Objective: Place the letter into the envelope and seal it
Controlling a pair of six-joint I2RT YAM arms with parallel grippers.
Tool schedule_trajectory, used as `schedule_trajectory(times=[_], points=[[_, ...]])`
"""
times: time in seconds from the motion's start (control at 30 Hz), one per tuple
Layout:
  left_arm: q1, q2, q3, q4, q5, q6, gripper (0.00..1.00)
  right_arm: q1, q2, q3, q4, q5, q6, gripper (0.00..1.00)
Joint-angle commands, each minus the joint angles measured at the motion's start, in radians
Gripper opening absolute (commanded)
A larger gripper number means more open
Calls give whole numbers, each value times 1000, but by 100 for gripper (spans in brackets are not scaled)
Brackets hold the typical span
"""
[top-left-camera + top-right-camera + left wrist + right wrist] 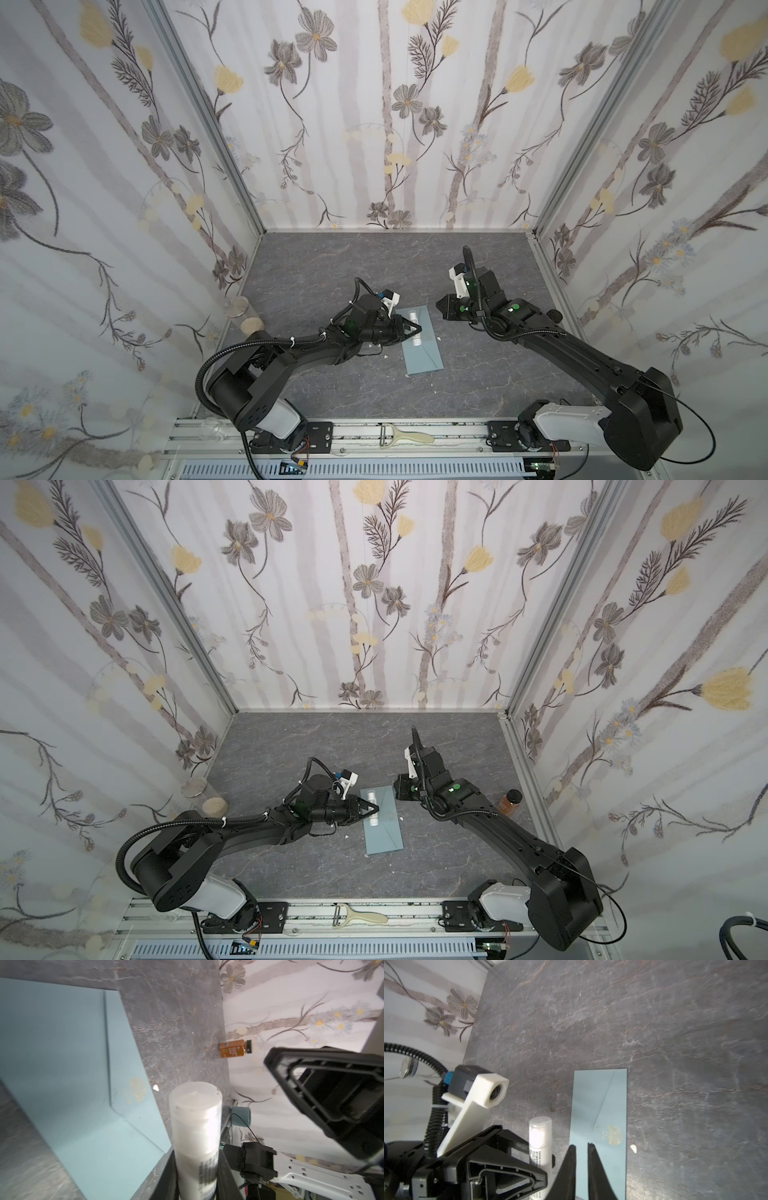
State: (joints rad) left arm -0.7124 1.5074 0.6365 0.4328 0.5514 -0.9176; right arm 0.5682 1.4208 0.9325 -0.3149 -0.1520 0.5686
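The left gripper (417,331) has its jaws clamped across the middle of a white glue stick (195,1118). The stick is held level above the envelope's (428,357) left long edge, apparently clear of the paper. A translucent cap seems to cover its tip, so I judge gluing is either finished or not begun. The right gripper (581,1147) has its jaws a narrow gap apart with nothing between them. It hovers at the envelope's far end, probably placed to press the flap flat.

The envelope lies flat near the middle of the bench (374,270), its long sides running roughly from back edge to front edge, slightly askew. It is dusty blue-grey, with crisp diagonal seams meeting at a point, and the flap looks folded down. A yellowish speckled patch (612,1134) sits beside that point. Whether the flap is stuck, I cannot tell. The letter shows in no view and is presumably inside.
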Motion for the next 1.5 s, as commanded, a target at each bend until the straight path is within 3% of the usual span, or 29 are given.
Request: schedule_trajectory(times=[0.0,0.2,0.57,0.77,0.83,0.97,1.03,1.07,1.27,1.47], points=[[6,-25,45,-286,-246,135,0,-25,-6,7,67,7,16,23],[28,-24,6,-403,-429,127,0,-41,1,4,104,6,8,27],[30,48,2,-453,-540,109,0,-44,-16,-34,150,-24,22,32],[29,62,4,-463,-556,114,15,-55,-45,-40,151,-18,25,33],[30,65,4,-466,-564,112,28,-58,-56,-41,151,-17,25,34],[29,56,0,-468,-580,107,40,-63,-75,-44,151,-16,26,35],[29,46,3,-468,-576,113,59,-67,-86,-47,150,-15,28,36],[30,41,2,-469,-582,110,61,-67,-90,-48,151,-14,27,38],[29,-56,-4,-473,-603,100,62,-74,-118,-52,145,-4,31,40],[32,-242,2,-489,-657,93,65,-117,-166,-59,133,10,14,41]])
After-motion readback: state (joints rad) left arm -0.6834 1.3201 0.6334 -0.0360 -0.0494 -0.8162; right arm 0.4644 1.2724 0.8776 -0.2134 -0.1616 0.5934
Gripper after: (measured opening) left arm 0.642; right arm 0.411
